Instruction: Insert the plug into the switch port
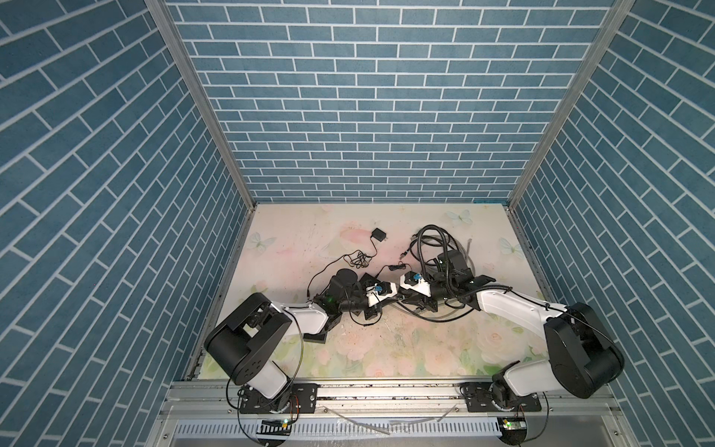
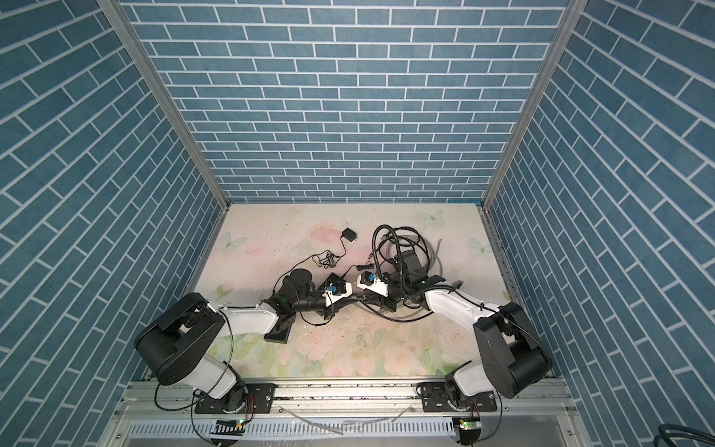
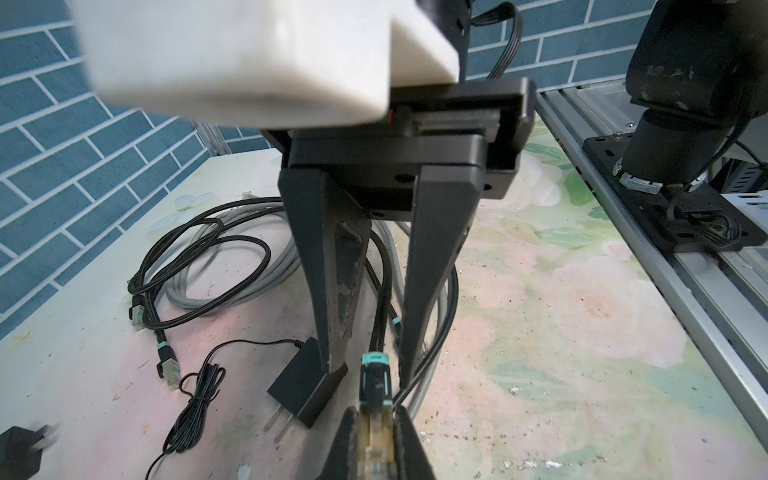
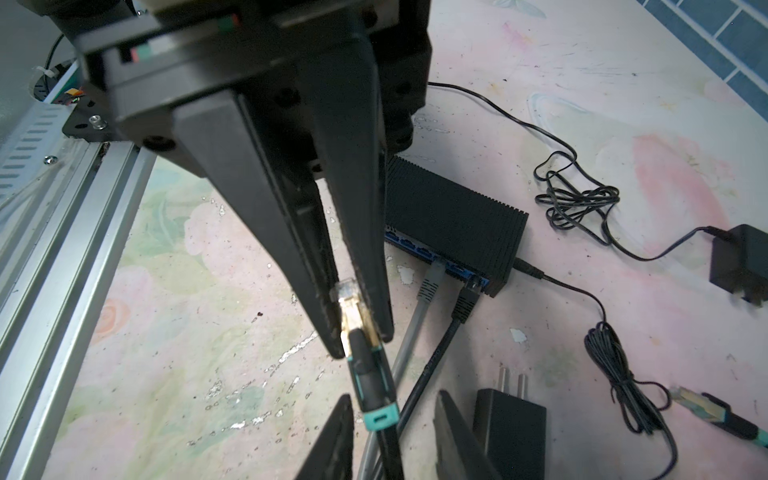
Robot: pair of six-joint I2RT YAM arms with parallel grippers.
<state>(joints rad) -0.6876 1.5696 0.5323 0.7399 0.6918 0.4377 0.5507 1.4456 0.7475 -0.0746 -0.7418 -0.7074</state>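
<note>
The plug (image 4: 349,303) is a clear connector on a black cable with a teal-banded boot (image 3: 375,380). My left gripper (image 3: 376,411) is shut on it, holding it above the table. In the right wrist view the left gripper (image 4: 360,343) points the plug toward the switch (image 4: 453,216), a ribbed black box with blue ports. A grey cable and a black cable sit in two ports. My right gripper (image 4: 395,399) is open, its fingers either side of the cable just behind the boot. In both top views the two grippers meet mid-table (image 1: 396,295) (image 2: 358,296), next to the partly hidden switch (image 1: 367,279).
A black power adapter (image 4: 509,432) with two prongs lies just beside my right gripper. A second adapter (image 1: 107,235) lies further back, its thin cord bundled (image 1: 88,258). Coiled grey and black cables (image 1: 437,240) pile at the back right. A loose plug (image 4: 698,405) lies nearby.
</note>
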